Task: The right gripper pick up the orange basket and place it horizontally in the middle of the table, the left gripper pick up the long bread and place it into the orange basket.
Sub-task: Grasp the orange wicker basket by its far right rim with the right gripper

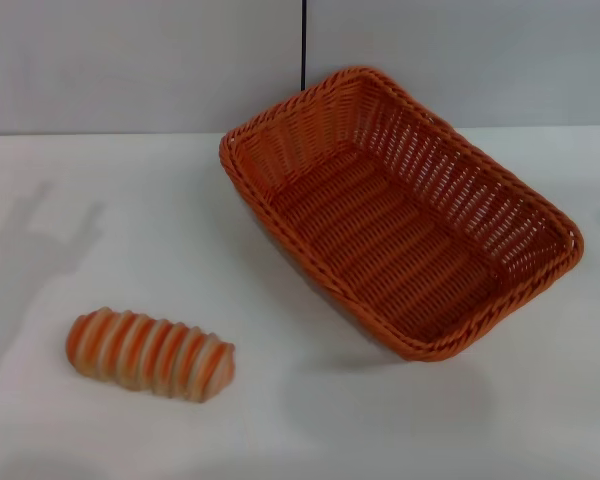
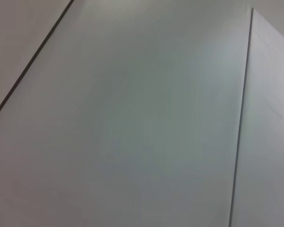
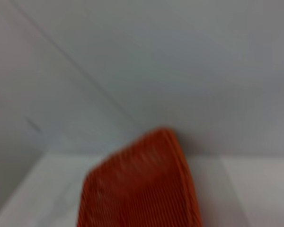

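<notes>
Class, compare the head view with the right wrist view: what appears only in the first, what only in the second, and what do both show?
Only the head view shows the bread, lying on the table toward the robot's left, apart from the basket, and the basket's whole empty inside, set at a slant. Only the right wrist view adds nothing new of the task: it catches one corner of the basket close up, with bare wall behind. Both share the basket and the white table. Neither view shows a gripper.
</notes>
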